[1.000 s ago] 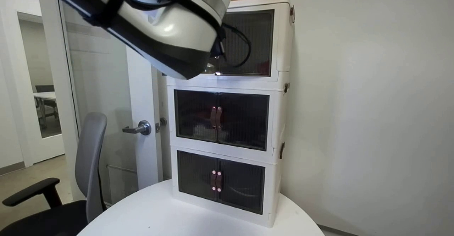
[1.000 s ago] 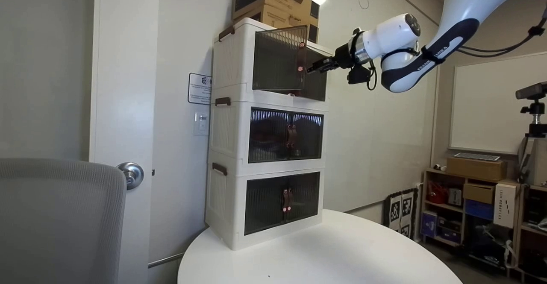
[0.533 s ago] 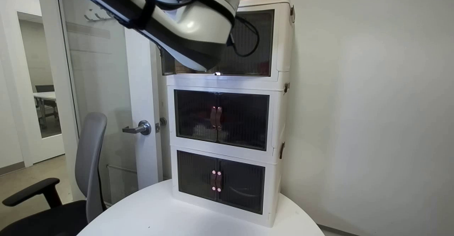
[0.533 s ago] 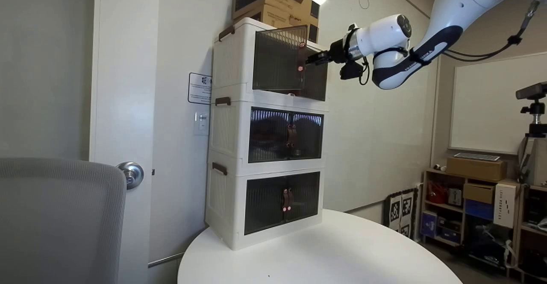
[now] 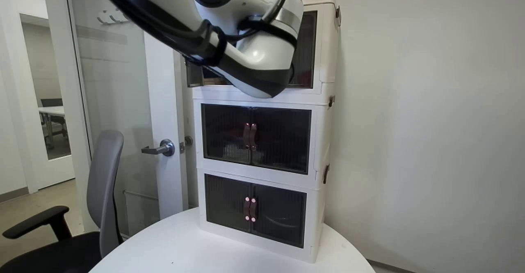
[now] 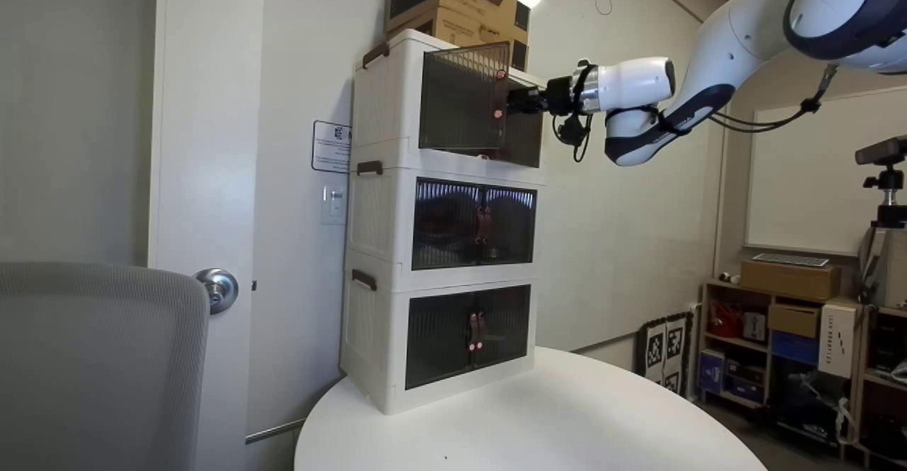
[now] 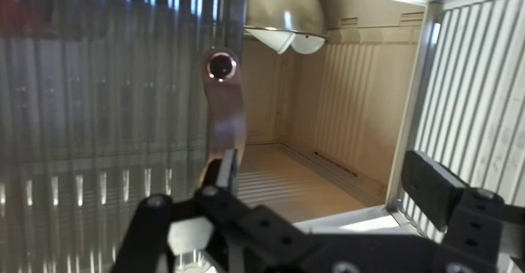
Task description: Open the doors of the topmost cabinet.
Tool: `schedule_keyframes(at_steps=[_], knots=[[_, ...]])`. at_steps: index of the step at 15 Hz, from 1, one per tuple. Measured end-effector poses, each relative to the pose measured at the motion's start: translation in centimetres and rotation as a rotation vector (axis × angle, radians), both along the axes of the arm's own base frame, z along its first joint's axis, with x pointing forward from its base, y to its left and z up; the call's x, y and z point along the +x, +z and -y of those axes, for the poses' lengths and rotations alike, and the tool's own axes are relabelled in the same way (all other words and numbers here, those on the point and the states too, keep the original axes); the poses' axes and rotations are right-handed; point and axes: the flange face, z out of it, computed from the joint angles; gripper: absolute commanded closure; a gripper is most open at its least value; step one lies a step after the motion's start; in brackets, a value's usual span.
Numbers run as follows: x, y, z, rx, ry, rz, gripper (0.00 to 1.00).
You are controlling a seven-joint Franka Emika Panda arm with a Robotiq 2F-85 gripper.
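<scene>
The topmost cabinet crowns the stack, and we see one door swung out while the other door looks shut. Our chief worry is the shut door's handle: in the wrist view one finger overlaps its end, so a clamp made here might catch only an edge and slip. Pushing deeper could jam the finger against that door; a sideways sweep could bump the swung-out one back. Hauling hard might rock the stack. Our end effector is spread wide and holds nothing; whether that finger touches the handle, we cannot tell.
</scene>
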Motion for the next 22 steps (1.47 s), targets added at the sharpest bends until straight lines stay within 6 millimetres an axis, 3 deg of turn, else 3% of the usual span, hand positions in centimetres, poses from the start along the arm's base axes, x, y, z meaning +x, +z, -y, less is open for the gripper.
schedule_keyframes(at_steps=[6,9,14,17,22], knots=[[-1.2,0.0,0.6,0.081,0.236,-0.030,0.00],[-0.8,1.1,1.1,0.069,0.199,-0.003,0.00],[0.3,2.8,4.2,-0.033,0.009,0.040,0.00],[1.0,1.3,4.7,-0.098,-0.033,0.008,0.00],[2.3,-2.2,2.8,-0.126,-0.010,-0.056,0.00]])
